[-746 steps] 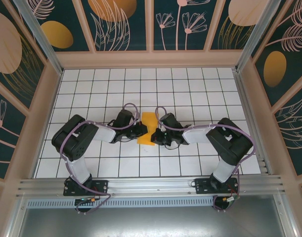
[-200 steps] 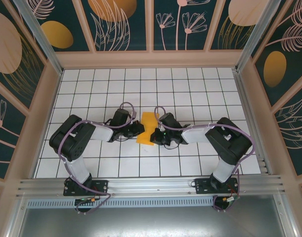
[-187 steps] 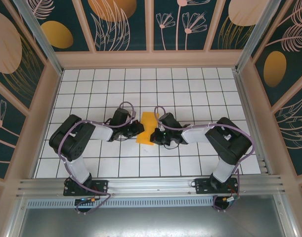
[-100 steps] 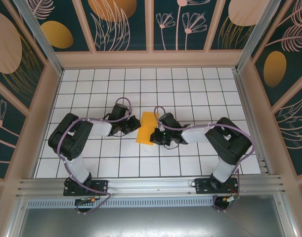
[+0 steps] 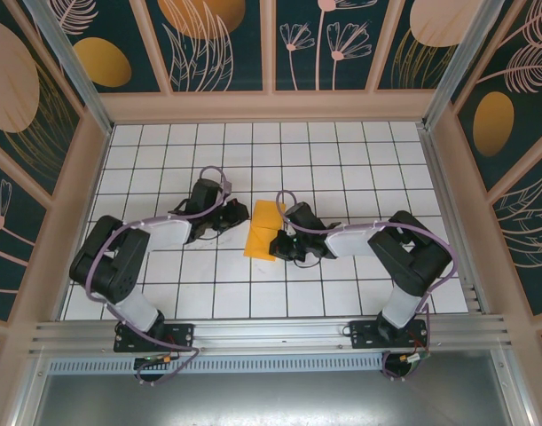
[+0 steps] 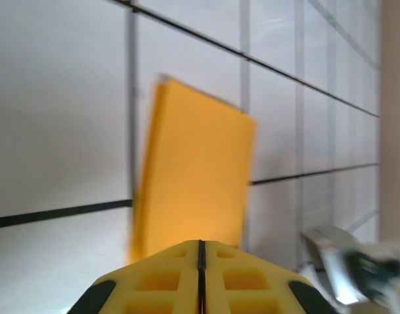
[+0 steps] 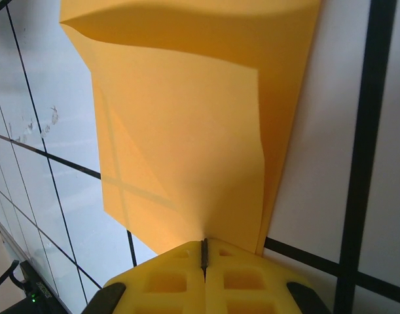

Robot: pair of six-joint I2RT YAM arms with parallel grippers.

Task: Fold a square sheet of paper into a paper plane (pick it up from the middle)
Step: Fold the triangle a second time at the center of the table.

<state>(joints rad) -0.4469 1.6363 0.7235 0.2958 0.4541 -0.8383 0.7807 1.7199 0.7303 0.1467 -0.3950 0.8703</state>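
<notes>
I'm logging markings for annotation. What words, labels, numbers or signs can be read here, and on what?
None can be read. The paper is plain orange, the table bears only grid lines, and the walls show painted leaves and ovals, no lettering.

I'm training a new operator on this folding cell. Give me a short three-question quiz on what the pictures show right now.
1. True or false: the left end effector is touching the paper.
2. Which one is shut on the paper's edge? A) the left end effector B) the right end effector C) both
3. Fill in: the left end effector's jaws are ____ (open or shut).

Key: 1 false, it sits apart from the paper; 2 B; 3 shut.
</notes>
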